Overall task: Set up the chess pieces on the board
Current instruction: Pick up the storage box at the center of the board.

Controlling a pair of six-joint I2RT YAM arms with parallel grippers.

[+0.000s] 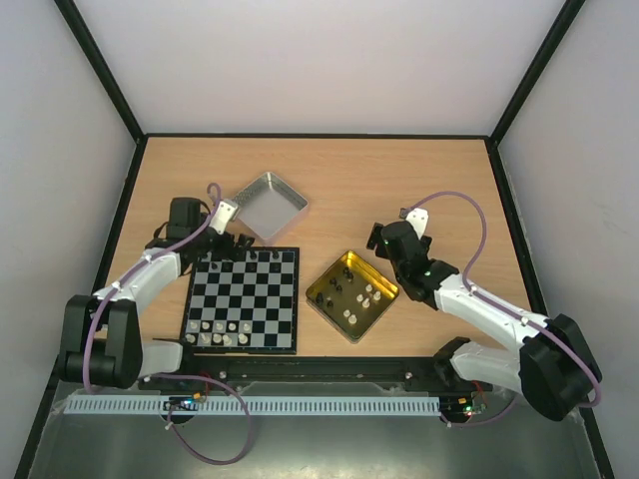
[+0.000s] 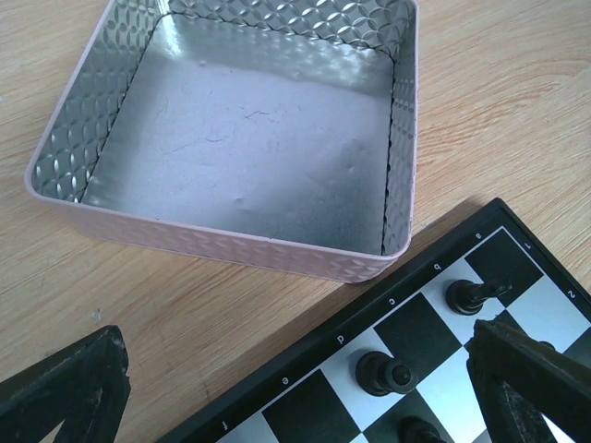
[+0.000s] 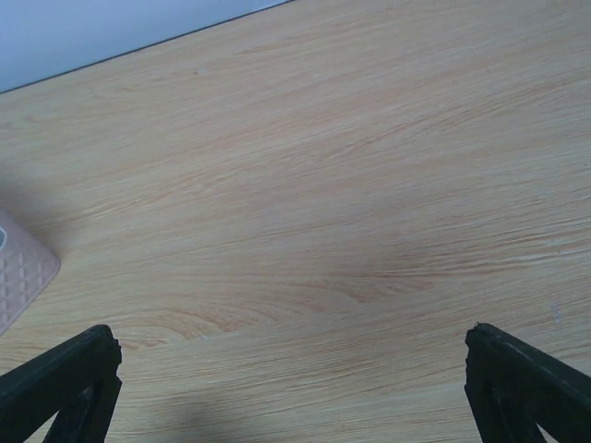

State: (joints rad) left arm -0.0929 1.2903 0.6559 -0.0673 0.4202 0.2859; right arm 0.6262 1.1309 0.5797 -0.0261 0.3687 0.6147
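Both claws are spread wide and hold nothing: my left claw (image 2: 294,337) hovers over the far edge of the board (image 1: 242,299) beside the silver tin lid (image 2: 231,129), my right claw (image 3: 288,334) over the wooden table (image 3: 323,185). Some chess pieces (image 2: 383,374) stand on the board, others lie in the gold tray (image 1: 324,294)

On the worktop (image 1: 439,190) I count one board (image 1: 250,294), one gold tray (image 1: 328,271) and one silver tin lid (image 1: 268,208). I have two claws, my left claw (image 2: 295,365) and my right claw (image 3: 291,369). My left wrist view shows three black chess pieces (image 2: 466,295). The white chess pieces (image 1: 225,332) form two short rows, and they are too small for me to count.
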